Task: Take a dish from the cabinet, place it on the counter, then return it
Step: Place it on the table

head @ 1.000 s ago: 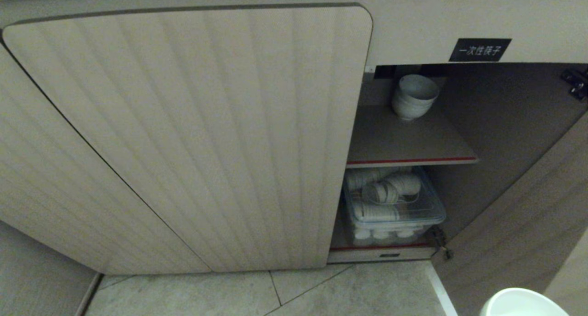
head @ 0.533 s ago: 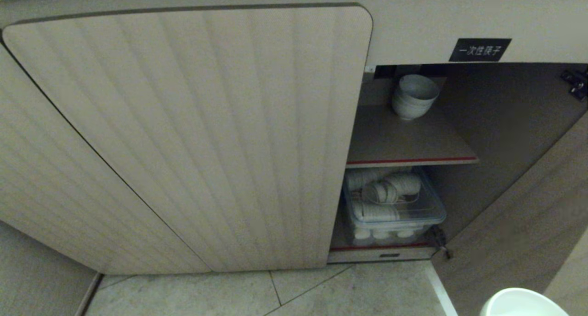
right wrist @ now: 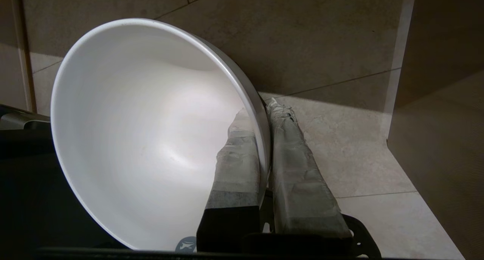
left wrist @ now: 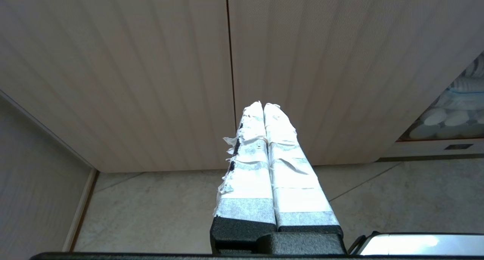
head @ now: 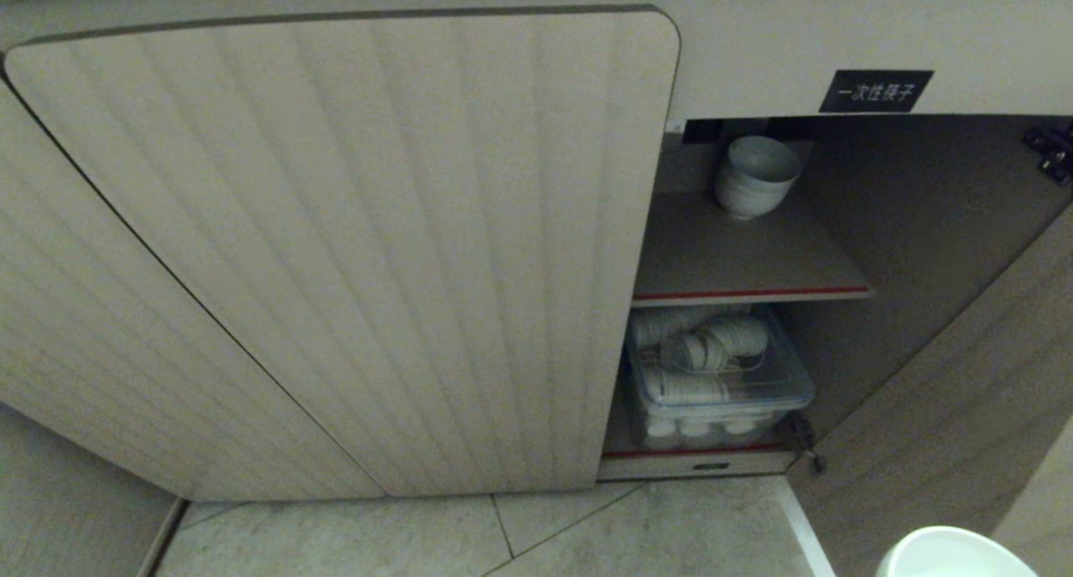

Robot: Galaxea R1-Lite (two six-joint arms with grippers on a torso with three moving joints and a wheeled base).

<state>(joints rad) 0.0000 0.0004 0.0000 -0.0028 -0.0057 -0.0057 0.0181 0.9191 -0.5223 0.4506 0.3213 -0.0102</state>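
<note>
With the right gripper [right wrist: 264, 112] fingers pinching the white bowl's [right wrist: 151, 131] rim, carry it level onto the cabinet's upper shelf [head: 738, 258].

The cabinet [head: 754, 49] is open only on its right side; the fluted left door [head: 352, 250] blocks the rest. On the upper shelf [head: 738, 258] the front is free, a stack of bowls [head: 754, 179] stands behind. A plastic bin [head: 721, 384] fills the lower compartment

Dim, warm light; the cabinet [head: 880, 191] interior sits in shadow, edges perhaps slightly bowed, while taped fingers [left wrist: 280, 158] glare white.
</note>
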